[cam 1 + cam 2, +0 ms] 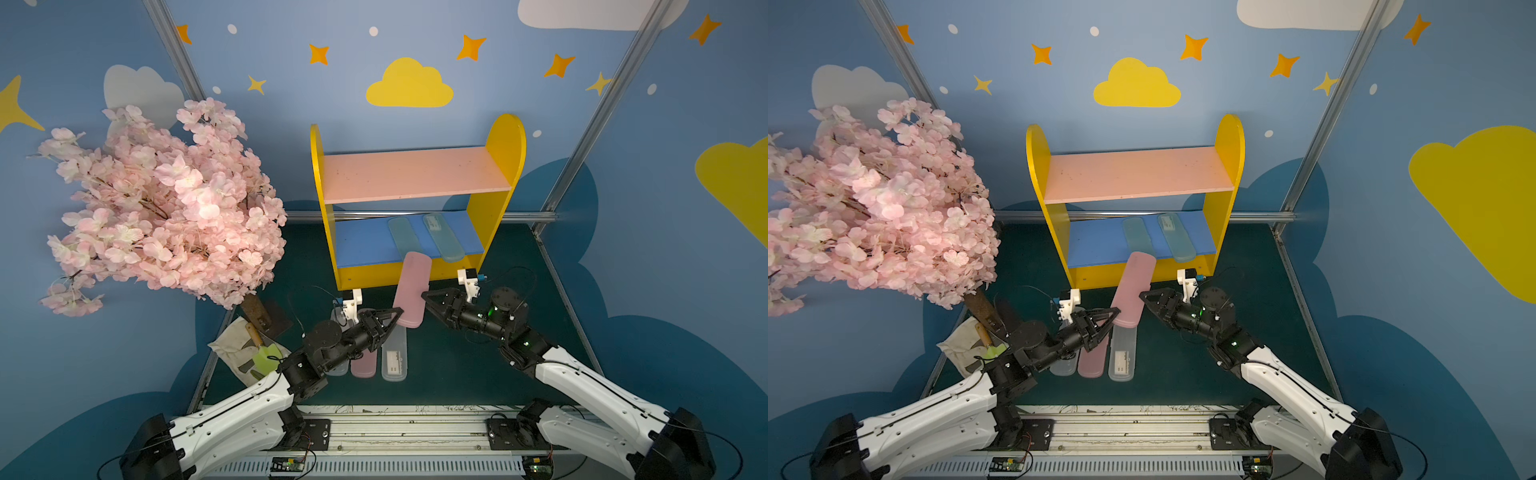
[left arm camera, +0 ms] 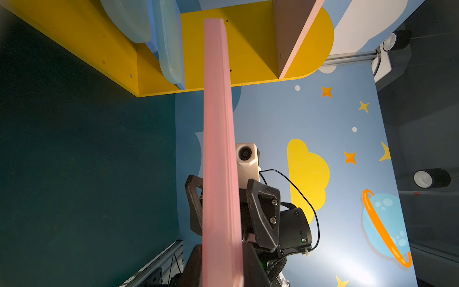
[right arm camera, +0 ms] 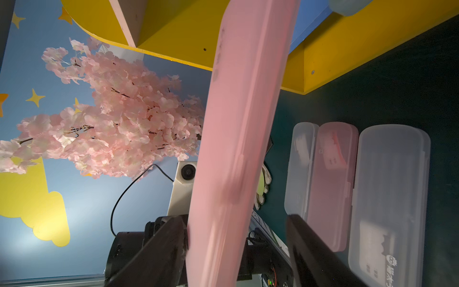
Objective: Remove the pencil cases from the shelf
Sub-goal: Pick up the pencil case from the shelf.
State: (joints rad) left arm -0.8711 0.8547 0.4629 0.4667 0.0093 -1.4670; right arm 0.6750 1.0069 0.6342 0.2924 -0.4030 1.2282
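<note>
Mid-frame: pink pencil case [image 1: 409, 291], far end up at the shelf [image 1: 505, 141] front
The left gripper [image 1: 398, 312] clamps its near end tight; the right gripper [image 1: 424, 296] straddles it, jaws partly apart. Two teal cases [image 1: 442, 239] sit on the blue board [image 1: 361, 245].

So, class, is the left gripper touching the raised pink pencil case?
Touching: in the left wrist view, the left gripper is clamped shut on the raised pink pencil case.

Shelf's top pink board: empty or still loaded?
Empty. In both top views the pink upper board is bare; two teal cases lie on the blue lower board below.
</note>
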